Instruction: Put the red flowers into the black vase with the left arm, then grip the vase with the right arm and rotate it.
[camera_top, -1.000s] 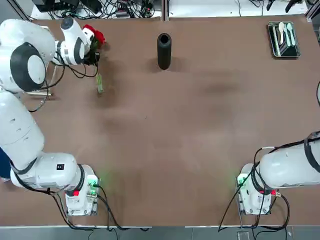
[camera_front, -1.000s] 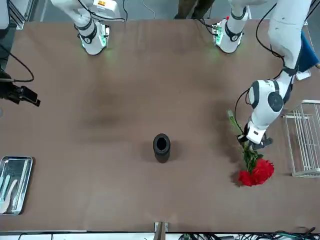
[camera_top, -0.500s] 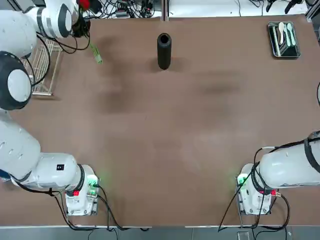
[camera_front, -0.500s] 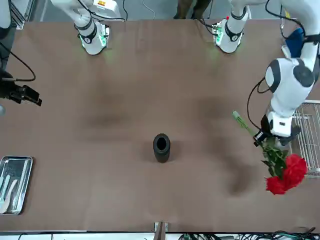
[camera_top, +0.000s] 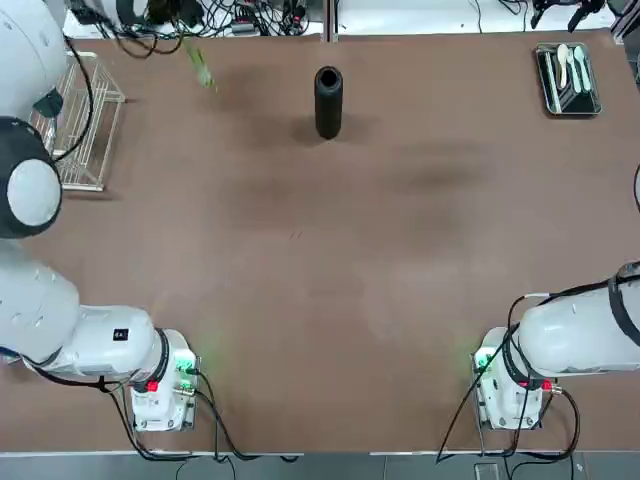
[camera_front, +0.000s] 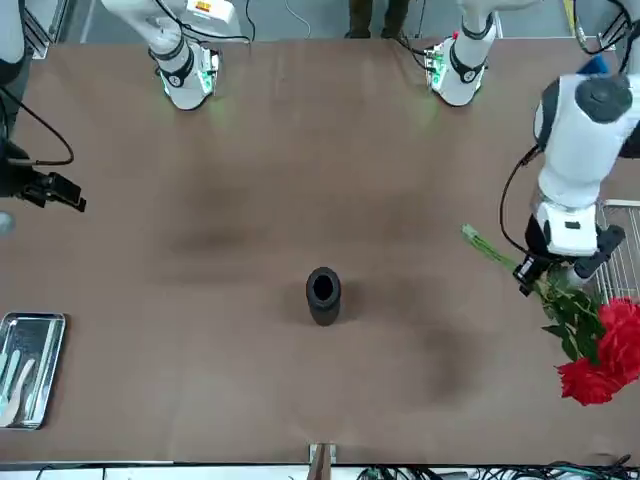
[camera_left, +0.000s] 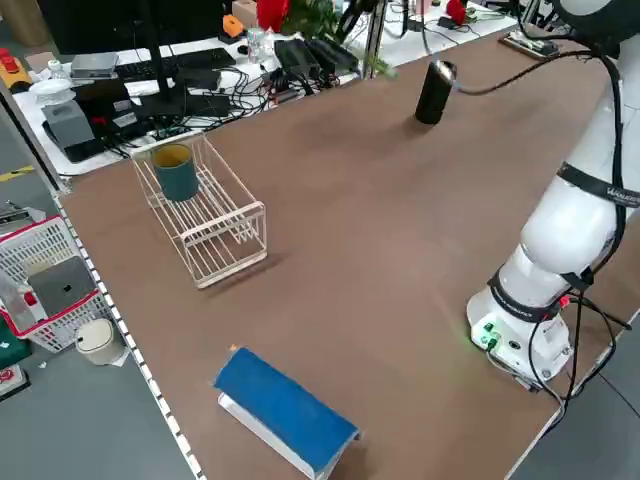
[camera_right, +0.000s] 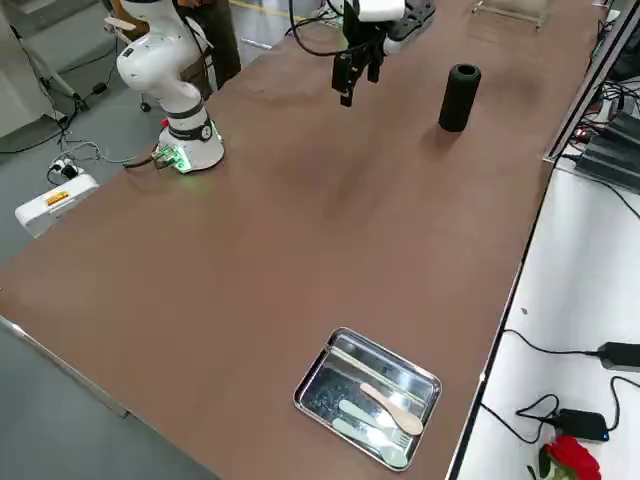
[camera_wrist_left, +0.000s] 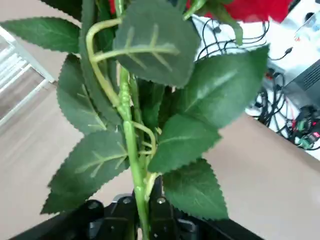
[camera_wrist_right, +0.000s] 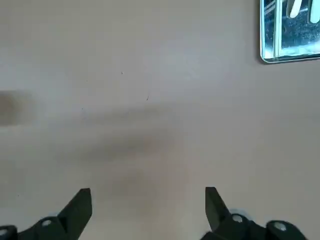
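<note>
With the left gripper (camera_front: 548, 268) clamped on the stems of the red flowers (camera_front: 600, 352) at the front view's right edge, the stem ends need swinging upright over the black vase (camera_front: 322, 295) at centre frame, while the right gripper (camera_wrist_right: 147, 212) waits wide open and empty.

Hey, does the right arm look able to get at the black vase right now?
Probably yes. The black vase stands alone and upright on bare table, the right gripper is open and empty, and the left gripper holds the red flowers well aside.
</note>
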